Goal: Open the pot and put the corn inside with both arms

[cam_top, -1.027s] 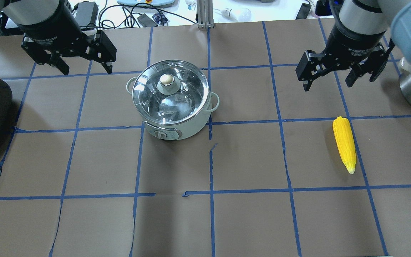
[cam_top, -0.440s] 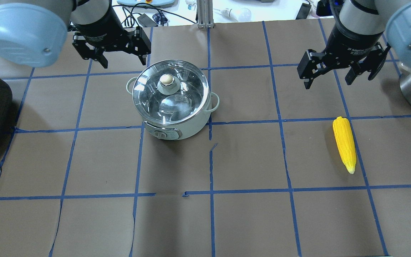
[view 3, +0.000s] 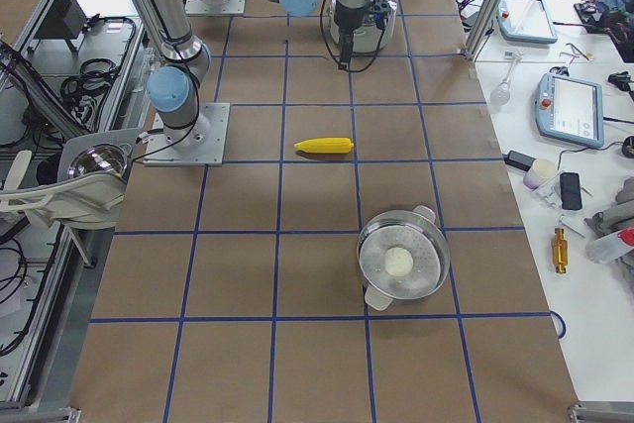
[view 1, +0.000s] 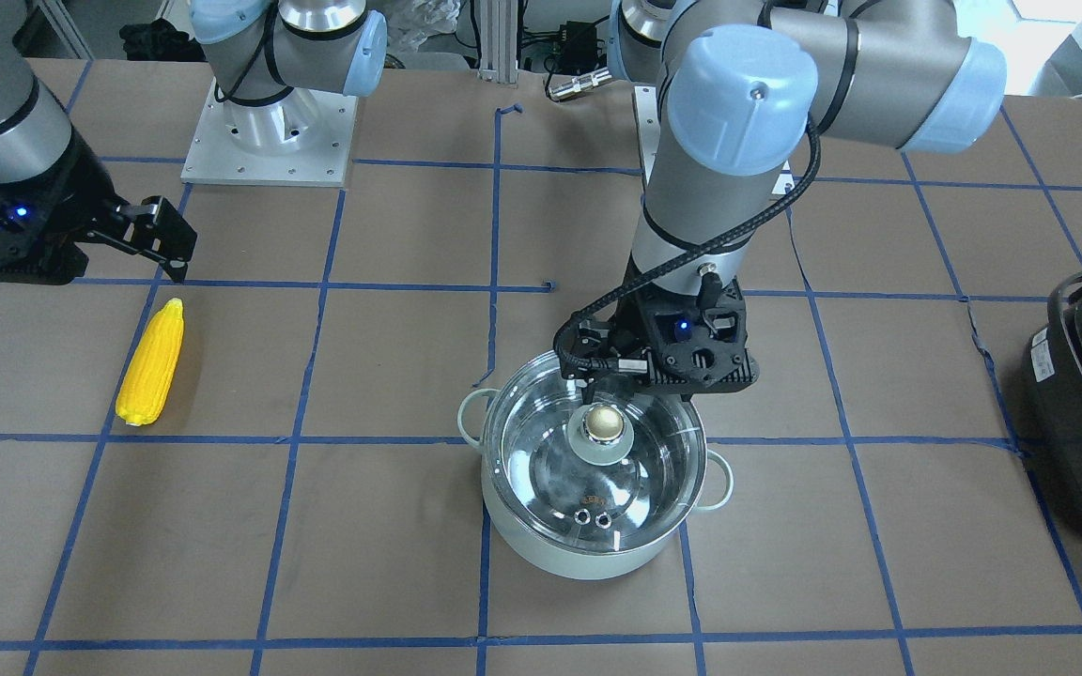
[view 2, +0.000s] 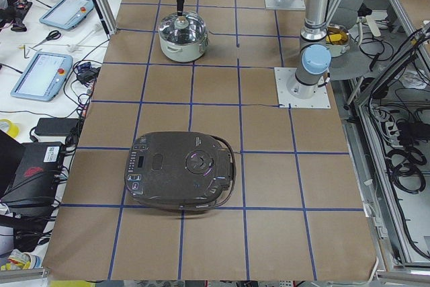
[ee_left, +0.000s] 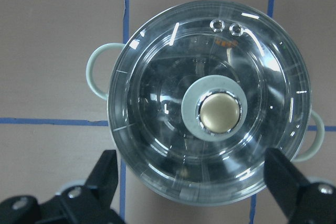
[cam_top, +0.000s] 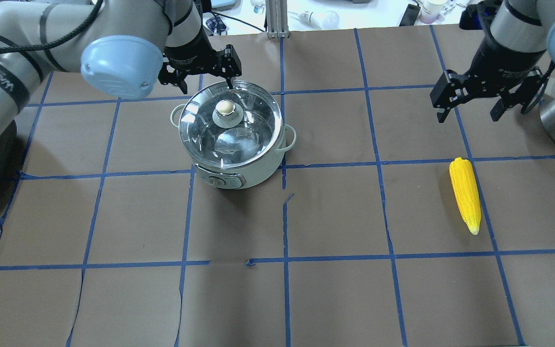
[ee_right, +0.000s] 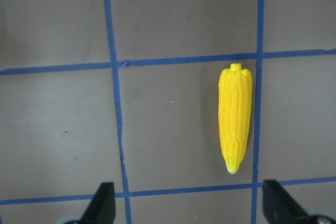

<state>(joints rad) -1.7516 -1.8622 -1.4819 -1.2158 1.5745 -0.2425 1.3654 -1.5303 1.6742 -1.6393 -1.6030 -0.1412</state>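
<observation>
On the left arm (cam_top: 65, 29), the jaws stood wide, hanging above the lidded pot (cam_top: 231, 140). On the right arm (cam_top: 513, 38), the jaws gaped wide above the worktop (cam_top: 335, 299) near the corn (cam_top: 465, 193), which lay flat, well apart from the pot.

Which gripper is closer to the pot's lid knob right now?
Left. The left gripper hovers open at the pot's far rim, just beyond the knob; the right gripper hangs open far off, near the corn.

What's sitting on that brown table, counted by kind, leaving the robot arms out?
Pots: 2, mint pot and steel pot
Corn: 1
Black cooker: 1
Total: 4
</observation>
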